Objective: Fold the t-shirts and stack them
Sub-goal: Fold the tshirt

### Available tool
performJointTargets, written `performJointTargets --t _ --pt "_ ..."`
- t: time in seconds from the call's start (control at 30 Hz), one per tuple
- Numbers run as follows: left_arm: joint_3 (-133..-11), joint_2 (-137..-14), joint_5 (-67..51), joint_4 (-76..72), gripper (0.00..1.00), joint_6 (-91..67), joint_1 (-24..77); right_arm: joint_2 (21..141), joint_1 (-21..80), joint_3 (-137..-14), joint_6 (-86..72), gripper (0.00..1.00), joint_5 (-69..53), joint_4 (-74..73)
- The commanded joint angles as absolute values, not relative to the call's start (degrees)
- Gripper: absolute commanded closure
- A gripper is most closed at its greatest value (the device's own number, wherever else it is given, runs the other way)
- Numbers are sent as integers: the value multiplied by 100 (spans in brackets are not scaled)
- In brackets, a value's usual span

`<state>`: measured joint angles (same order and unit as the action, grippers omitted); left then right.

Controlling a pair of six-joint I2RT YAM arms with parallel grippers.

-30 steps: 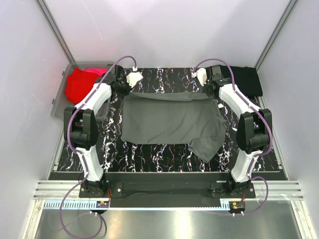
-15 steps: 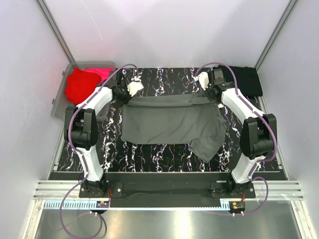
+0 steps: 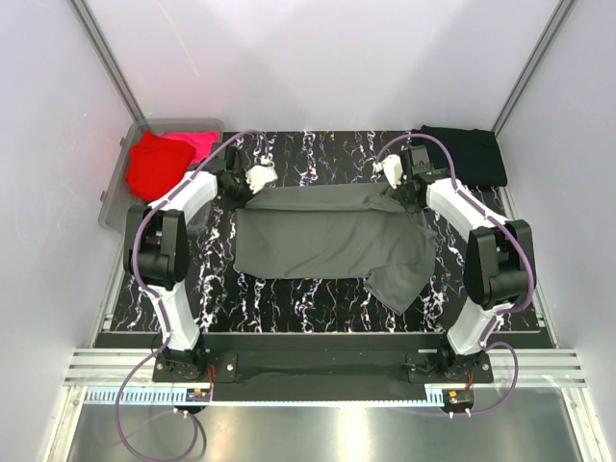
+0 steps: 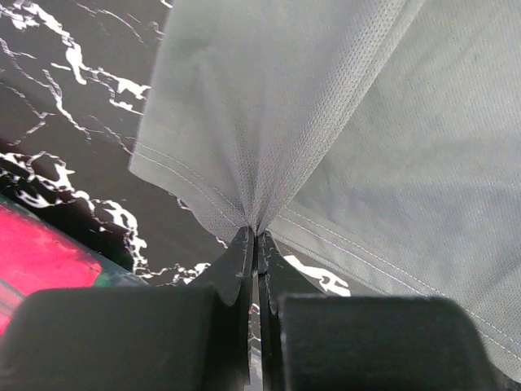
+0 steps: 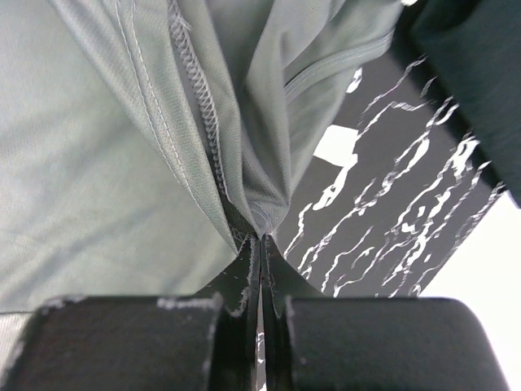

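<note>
Partly hidden: grey t-shirt [image 3: 327, 236] hem inside left fingers [image 4: 229, 275], right fingers [image 5: 241, 281].

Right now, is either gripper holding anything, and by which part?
Both hold the grey t-shirt by its far edge: left gripper on the hem at one end, right gripper on bunched cloth at the other.

Marbled table [image 3: 308, 298], perhaps plastic bin [image 3: 113, 204]

Grey t-shirt [image 4: 342, 122]: matt fine-mesh cloth; table [image 3: 318, 298]: glossy black marble-look.
</note>
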<state>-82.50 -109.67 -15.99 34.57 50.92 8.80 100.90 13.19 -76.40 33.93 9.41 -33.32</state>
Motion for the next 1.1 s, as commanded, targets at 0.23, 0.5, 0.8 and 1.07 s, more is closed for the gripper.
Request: performJointTargets --t 0.23,0.5,0.8,1.07 --pt "-7796 -10899 -1397 3472 80 5300 756 9923 1327 -7242 3078 68 580 -3953" --pt "-8278 -10274 -2073 3472 55 4519 738 9360 1301 -7908 3322 30 167 -3753" --pt "-10335 -11810 -2057 3893 62 3112 782 11196 1239 -9350 3155 46 -316 -3595" --pt "-10722 -12383 -2224 4061 88 2857 782 12076 1213 -10239 3102 60 -176 -3946"
